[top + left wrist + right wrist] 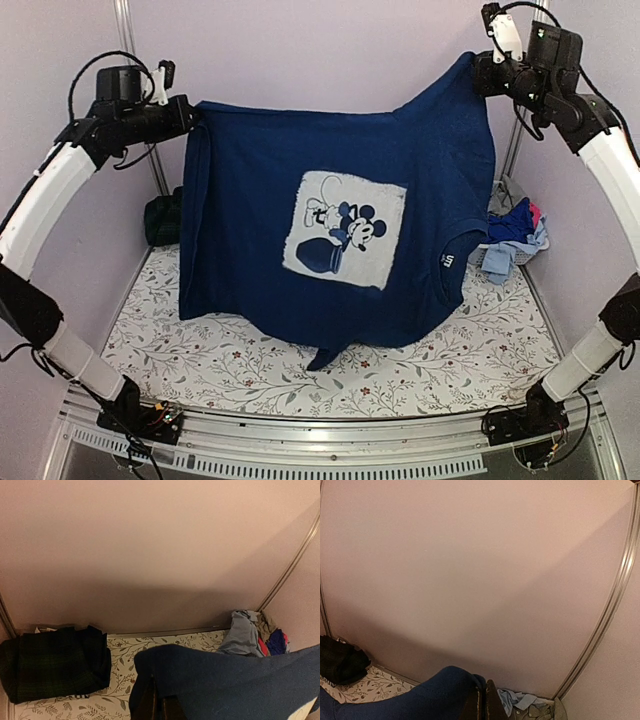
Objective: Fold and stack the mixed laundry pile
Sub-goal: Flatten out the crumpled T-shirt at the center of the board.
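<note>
Counts 1 plaid piece (160,222) seemingly folded; holds navy T-shirt (250,200) aloft, clamped in left and right jaws; leaves heap (515,240) unfolded.

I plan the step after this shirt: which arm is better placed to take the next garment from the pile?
Right, probably: the unfolded pile lies in the right back corner, near the right end effector, far from the left end effector.

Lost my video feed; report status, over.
Left gripper, right gripper shut on navy T-shirt, hanging spread. Laundry pile back right, plaid piece back left. Nothing blocking.
</note>
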`<state>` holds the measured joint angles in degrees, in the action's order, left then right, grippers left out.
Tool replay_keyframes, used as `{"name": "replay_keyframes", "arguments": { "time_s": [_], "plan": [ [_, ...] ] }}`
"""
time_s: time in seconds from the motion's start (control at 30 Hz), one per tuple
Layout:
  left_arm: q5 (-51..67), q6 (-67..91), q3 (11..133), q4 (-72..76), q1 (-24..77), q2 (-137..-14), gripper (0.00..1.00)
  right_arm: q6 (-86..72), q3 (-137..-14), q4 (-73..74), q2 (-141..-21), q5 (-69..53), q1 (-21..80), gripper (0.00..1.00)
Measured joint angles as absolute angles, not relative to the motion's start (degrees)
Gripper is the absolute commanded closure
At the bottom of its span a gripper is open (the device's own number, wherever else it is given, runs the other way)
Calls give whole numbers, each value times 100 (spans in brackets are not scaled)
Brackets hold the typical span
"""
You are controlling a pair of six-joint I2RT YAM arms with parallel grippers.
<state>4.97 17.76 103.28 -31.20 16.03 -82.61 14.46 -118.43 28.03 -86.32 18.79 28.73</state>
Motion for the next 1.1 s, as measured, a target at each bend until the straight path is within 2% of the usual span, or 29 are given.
{"name": "replay_keyframes", "arguments": {
  "time_s": [0.17, 0.33, 0.4, 0.47, 0.6, 0.73, 0.83, 0.93, 1.1],
  "plan": [
    [919, 2051, 10659, -3116, 1247, -9662, 100, 1068, -12339, 2707, -9644, 1323, 2108, 100],
    [1240, 2263, 13109, -3061, 967, -11384, 100, 622, -14265, 2436, -11076, 692, 1621, 100],
    [1352, 2366, 13902, -2814, 849, -11679, 100, 489, -14422, 2075, -11183, 414, 1481, 100],
    [1472, 2408, 14011, -2456, 733, -11566, 100, 414, -14407, 1671, -11155, 137, 1431, 100],
    [1586, 2292, 12805, -1487, 550, -10551, 100, 338, -14306, 1013, -10938, -475, 1426, 100],
    [1761, 2078, 10805, -600, 419, -9367, 100, 272, -13340, 591, -10348, -1107, 1455, 100],
    [2047, 1942, 9312, -270, 292, -8875, 100, 80, -11931, 449, -9773, -1651, 1500, 100],
    [2438, 1850, 7767, -233, 239, -8689, 100, -93, -9953, 434, -9124, -1929, 1680, 100],
    [2757, 1896, 5590, -692, 305, -7808, 100, -381, -7266, 1310, -8025, -2156, 2086, 100]
  ]
}}
